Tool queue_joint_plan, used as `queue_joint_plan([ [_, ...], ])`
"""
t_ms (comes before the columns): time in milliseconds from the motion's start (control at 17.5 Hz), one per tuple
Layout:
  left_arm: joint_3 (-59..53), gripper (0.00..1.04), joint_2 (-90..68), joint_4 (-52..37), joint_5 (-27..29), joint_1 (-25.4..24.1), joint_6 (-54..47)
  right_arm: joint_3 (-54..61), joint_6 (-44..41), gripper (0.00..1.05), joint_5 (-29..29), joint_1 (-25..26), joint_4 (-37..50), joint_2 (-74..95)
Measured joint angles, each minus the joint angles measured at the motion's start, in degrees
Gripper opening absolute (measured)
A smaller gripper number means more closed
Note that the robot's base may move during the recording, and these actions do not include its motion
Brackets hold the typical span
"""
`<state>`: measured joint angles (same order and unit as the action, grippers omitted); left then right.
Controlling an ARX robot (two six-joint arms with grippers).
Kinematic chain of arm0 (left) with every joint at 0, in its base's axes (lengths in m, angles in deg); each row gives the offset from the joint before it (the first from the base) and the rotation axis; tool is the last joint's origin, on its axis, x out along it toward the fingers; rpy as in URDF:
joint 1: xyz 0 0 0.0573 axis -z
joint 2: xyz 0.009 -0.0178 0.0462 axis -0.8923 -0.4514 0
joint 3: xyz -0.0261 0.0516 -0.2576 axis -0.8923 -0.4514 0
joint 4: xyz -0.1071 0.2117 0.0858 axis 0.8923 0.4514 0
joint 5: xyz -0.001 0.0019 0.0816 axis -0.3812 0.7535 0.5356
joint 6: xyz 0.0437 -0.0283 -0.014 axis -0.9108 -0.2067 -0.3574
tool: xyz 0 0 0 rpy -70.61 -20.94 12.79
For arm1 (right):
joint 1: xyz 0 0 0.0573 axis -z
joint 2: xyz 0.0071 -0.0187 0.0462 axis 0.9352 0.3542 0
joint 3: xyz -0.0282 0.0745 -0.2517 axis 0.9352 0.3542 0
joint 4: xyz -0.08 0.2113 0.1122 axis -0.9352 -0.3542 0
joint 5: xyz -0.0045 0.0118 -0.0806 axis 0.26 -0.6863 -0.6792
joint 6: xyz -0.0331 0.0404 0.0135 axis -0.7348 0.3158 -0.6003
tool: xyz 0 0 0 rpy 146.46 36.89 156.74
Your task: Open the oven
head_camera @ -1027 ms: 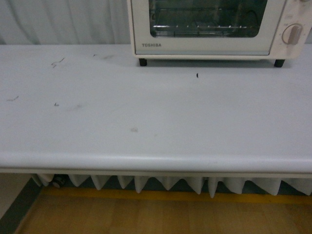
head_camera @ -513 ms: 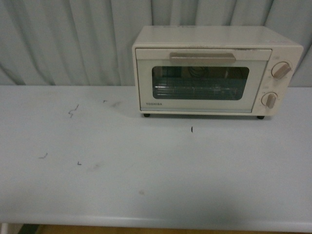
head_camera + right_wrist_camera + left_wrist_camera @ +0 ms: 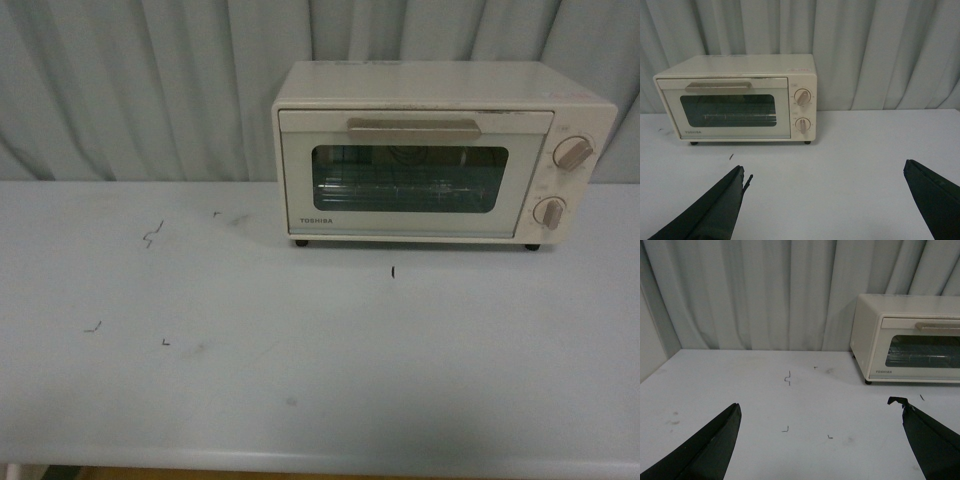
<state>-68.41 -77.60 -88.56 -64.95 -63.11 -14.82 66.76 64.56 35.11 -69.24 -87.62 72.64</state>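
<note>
Oven (image 3: pixel 440 150) in the upper right of the front frame, at the back of the counter (image 3: pixel 300 380). Door shut, bar handle (image 3: pixel 415 127) facing the robot, likely placed for a straight reach. Left gripper (image 3: pixel 815 405) and right gripper (image 3: pixel 825 167) both spread wide, empty, well apart from the oven.

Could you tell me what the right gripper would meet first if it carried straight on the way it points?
The right gripper, wide open, aims past the knob side of the oven, so it would probably miss it and meet the table near its back edge, or the curtain; depth is unclear.
</note>
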Motion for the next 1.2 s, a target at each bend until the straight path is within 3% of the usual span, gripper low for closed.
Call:
queue_joint_plan([
  [1198,0.00,0.98,0.00,0.00,0.00,0.00,0.00,0.00,0.00,0.98,0.00,0.00,0.00,0.00],
])
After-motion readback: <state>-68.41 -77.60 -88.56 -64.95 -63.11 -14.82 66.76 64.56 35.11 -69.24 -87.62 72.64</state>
